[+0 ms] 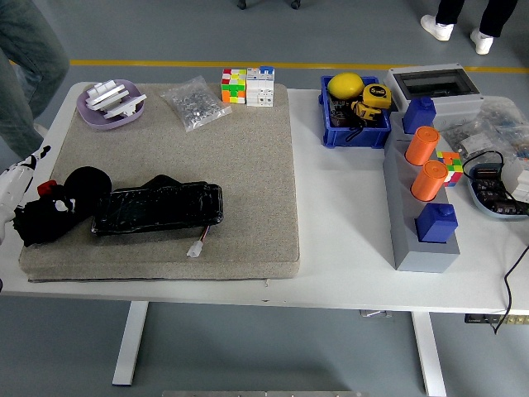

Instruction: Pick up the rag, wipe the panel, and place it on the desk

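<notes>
A single head view, set high on the robot's side, looks forward and down over the whole white surface [339, 248], with floor beyond.

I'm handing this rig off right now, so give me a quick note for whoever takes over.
Left robot hand: at the table's left edge, on the black rag; whether it grips cannot be told.
Right robot hand: out of view.
Rag: bunched on the grey mat, at the left end of the black panel.
Done: at most the reach for the rag.
Left: lift the rag, wipe the panel, lay the rag on the desk.
</notes>
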Robot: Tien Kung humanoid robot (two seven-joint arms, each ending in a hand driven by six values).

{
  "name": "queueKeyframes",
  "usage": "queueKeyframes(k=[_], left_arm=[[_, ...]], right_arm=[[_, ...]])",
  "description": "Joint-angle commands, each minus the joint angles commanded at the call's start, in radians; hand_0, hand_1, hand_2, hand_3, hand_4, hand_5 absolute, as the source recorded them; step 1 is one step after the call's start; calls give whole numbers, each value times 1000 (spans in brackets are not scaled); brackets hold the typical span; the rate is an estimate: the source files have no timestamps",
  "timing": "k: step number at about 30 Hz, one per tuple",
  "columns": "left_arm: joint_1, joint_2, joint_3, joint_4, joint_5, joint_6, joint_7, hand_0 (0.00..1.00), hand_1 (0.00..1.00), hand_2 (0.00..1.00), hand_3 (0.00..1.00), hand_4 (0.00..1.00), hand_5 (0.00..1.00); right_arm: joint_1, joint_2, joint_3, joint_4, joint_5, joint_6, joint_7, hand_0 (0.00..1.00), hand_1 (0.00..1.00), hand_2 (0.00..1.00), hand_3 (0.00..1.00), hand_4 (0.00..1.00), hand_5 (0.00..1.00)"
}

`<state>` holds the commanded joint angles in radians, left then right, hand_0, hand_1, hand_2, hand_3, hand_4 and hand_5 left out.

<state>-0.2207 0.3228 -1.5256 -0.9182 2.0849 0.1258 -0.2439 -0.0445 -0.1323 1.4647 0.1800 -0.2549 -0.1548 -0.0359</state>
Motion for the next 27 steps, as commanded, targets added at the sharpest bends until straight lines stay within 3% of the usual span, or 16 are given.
queueKeyframes(k=[4, 5, 10, 11, 16, 17, 22, 23, 27], left_arm=[[-8, -5, 16, 27, -5, 8, -13, 962, 997, 998, 998, 998, 426], [-9, -8, 18, 35, -5, 13, -16, 740, 832, 936, 930, 919, 281], [-14, -10, 27, 65, -7, 40, -16, 740, 832, 936, 930, 919, 281], [-15, -10, 29, 68, -8, 44, -16, 403, 506, 727, 735, 663, 114], [-14, -10, 37, 79, -33, 68, -29, 403, 506, 727, 735, 663, 114], [-15, -10, 38, 83, -36, 69, -31, 314, 353, 545, 515, 461, 50], [-11, -16, 43, 97, -67, 68, -39, 314, 353, 545, 515, 461, 50], [-10, -17, 46, 98, -76, 68, -44, 294, 268, 485, 444, 343, 2], [-6, -21, 47, 96, -97, 70, -54, 294, 268, 485, 444, 343, 2]], right_arm=[[0, 1, -3, 0, 2, 1, 0, 759, 660, 669, 606, 998, 470], [1, 0, -1, 0, -1, 1, 0, 758, 660, 670, 607, 998, 472], [2, -1, 2, 0, -6, 0, 0, 758, 660, 670, 607, 998, 472], [2, -2, 0, 0, -4, -1, 0, 758, 660, 670, 607, 998, 472], [1, -1, -17, 0, 13, -2, 0, 758, 660, 670, 607, 998, 472], [1, -1, -19, 0, 14, -1, 0, 758, 660, 669, 606, 998, 474], [1, 0, -18, 0, 14, -1, 1, 758, 660, 669, 606, 998, 474], [1, 0, -17, 0, 14, -1, 1, 757, 659, 669, 606, 998, 474], [1, 0, -17, 0, 12, -1, 1, 757, 659, 669, 606, 998, 474]])
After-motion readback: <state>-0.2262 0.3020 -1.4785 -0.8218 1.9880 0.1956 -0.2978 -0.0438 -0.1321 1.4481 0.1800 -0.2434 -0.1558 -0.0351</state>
